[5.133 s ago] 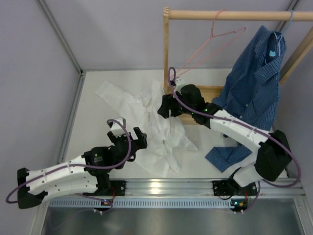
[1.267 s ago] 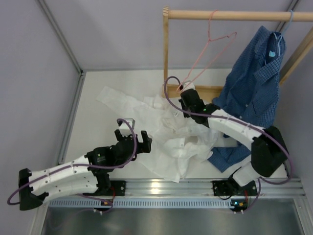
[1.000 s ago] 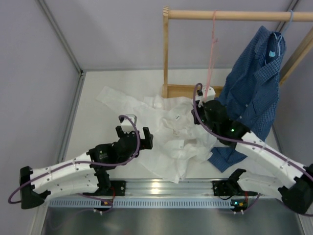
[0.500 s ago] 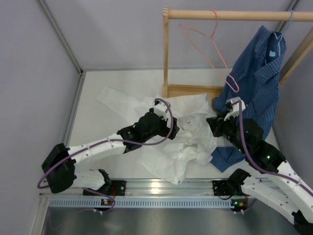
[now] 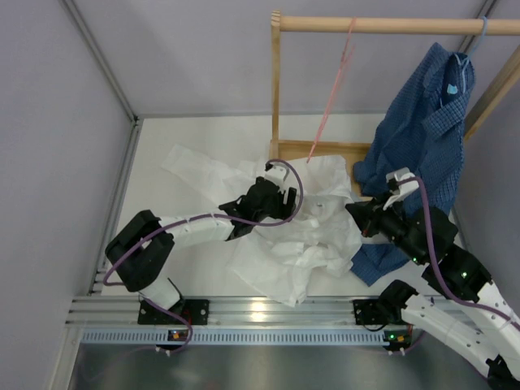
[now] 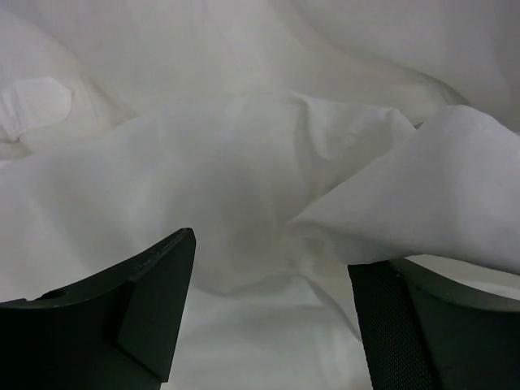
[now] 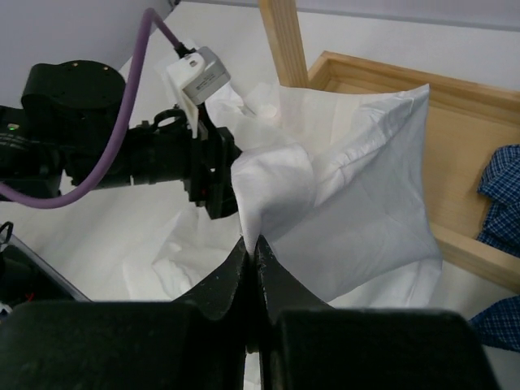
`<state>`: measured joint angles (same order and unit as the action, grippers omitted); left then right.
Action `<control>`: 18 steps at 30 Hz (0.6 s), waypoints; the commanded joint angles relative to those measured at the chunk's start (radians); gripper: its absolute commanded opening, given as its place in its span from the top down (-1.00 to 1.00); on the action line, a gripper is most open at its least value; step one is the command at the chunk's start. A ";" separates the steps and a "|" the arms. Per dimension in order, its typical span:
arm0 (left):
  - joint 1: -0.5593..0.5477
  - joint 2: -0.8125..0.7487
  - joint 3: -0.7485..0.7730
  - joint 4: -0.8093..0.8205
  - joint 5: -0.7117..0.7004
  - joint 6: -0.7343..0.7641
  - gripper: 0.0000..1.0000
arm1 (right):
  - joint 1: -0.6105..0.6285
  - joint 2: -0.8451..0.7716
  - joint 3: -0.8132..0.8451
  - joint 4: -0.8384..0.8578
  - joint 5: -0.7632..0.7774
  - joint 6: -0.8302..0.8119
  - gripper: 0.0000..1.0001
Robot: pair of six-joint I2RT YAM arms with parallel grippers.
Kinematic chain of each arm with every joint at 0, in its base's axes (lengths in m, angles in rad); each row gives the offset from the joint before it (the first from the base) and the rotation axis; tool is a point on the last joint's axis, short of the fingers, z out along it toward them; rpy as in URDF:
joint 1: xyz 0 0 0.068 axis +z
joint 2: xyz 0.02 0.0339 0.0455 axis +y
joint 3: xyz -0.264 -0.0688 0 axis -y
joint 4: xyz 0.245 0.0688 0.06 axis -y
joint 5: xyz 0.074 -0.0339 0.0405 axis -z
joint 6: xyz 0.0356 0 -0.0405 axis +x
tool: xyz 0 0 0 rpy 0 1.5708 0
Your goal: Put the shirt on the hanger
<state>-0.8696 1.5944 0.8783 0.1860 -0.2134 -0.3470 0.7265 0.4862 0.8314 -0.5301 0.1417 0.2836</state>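
The white shirt (image 5: 268, 244) lies crumpled across the middle of the table. The pink hanger (image 5: 329, 93) dangles from the wooden rail, seen nearly edge-on, with its lower end above the shirt's far edge. My left gripper (image 5: 286, 197) rests low over the shirt; in the left wrist view its fingers (image 6: 146, 309) stand wide apart with a fold of the shirt (image 6: 244, 162) between them. My right gripper (image 7: 253, 242) is shut on a pinch of the shirt (image 7: 349, 187), lifting it into a peak. In the overhead view the right gripper (image 5: 355, 213) sits at the shirt's right edge.
A dark blue checked shirt (image 5: 422, 138) hangs on a light blue hanger (image 5: 479, 36) at the rail's (image 5: 406, 24) right end. The rack's wooden upright (image 5: 276, 89) and base frame (image 5: 333, 149) stand behind the white shirt. Grey walls close off the left and back.
My left arm has reached right over the shirt and its jaws have narrowed a little. The right arm has drawn back right, now gripping fabric. The hanger has swung to edge-on.
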 commanded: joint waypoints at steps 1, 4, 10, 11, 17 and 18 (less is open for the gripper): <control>0.015 0.018 0.053 0.159 0.063 0.062 -0.57 | 0.008 -0.021 0.057 0.010 -0.080 -0.001 1.00; 0.024 0.033 0.080 0.196 0.200 0.074 -0.55 | 0.008 -0.018 0.055 0.012 -0.090 -0.004 1.00; 0.026 0.012 0.064 0.320 0.385 0.045 -0.41 | 0.008 -0.026 0.057 0.010 -0.085 -0.008 1.00; 0.026 0.007 0.057 0.335 0.413 0.039 -0.36 | 0.008 -0.026 0.060 0.010 -0.091 -0.006 1.00; 0.026 0.058 0.088 0.354 0.411 0.036 0.71 | 0.008 -0.049 0.071 0.012 -0.120 0.005 1.00; 0.026 0.068 0.097 0.336 0.401 0.034 0.96 | 0.008 -0.054 0.069 0.010 -0.114 0.000 1.00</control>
<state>-0.8467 1.6321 0.9291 0.4511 0.1684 -0.3122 0.7265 0.4541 0.8474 -0.5331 0.0479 0.2825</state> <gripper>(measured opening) 0.128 0.007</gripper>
